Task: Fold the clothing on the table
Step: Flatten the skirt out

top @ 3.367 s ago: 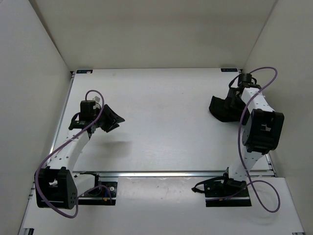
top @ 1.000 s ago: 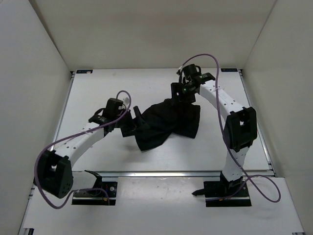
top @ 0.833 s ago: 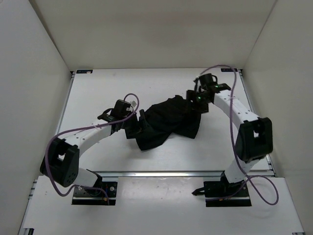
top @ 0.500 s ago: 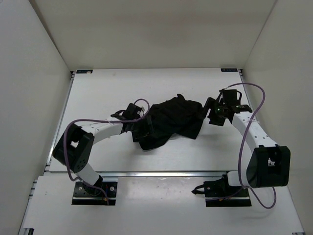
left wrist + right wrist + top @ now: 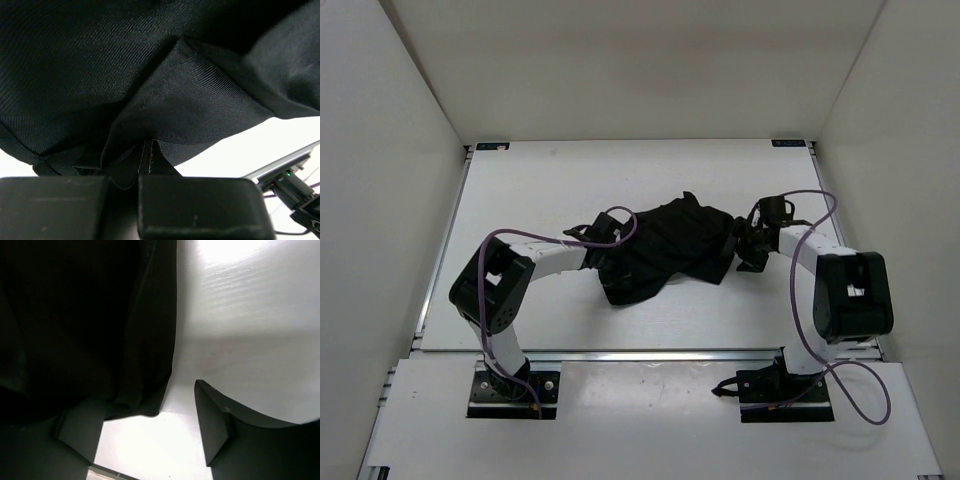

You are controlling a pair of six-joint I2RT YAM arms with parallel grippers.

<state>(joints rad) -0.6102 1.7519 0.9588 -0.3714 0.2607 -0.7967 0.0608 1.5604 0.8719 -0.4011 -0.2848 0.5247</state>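
Our left gripper (image 5: 138,176) pinches the clothing (image 5: 665,250), our right gripper (image 5: 150,426) gapes at its edge; we should slide deeper before closing.

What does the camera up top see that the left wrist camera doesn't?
Only the top view shows the whole clothing heap, plus the left arm and right arm from base to tip. Only the left wrist view shows, close up, a fold of fabric pinched in the shut left gripper. Both show the black clothing lying on the white table.
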